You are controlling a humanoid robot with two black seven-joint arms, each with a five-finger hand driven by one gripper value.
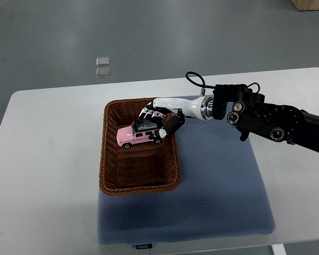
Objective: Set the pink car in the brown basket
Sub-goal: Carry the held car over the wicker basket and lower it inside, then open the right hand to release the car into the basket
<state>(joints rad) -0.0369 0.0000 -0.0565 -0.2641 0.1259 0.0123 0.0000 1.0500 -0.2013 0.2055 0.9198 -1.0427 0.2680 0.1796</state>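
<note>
Top view, and we've got the right robot hand [160,121] gripping the small pink toy car [140,135] inside the brown woven wicker basket [109,159], toward its far edge, on the blue padded mat [218,186] covering the white counter [42,159].

Open basket floor [141,167] before pink car [140,134]; rim [102,154] seemingly sole barrier.

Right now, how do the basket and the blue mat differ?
The basket is brown, woven and has raised walls; the mat is blue, flat and soft-looking. The basket is the smaller one and holds the pink car, gripped by the right hand; the mat's left part carries the basket. Both lie on the white table.
</note>
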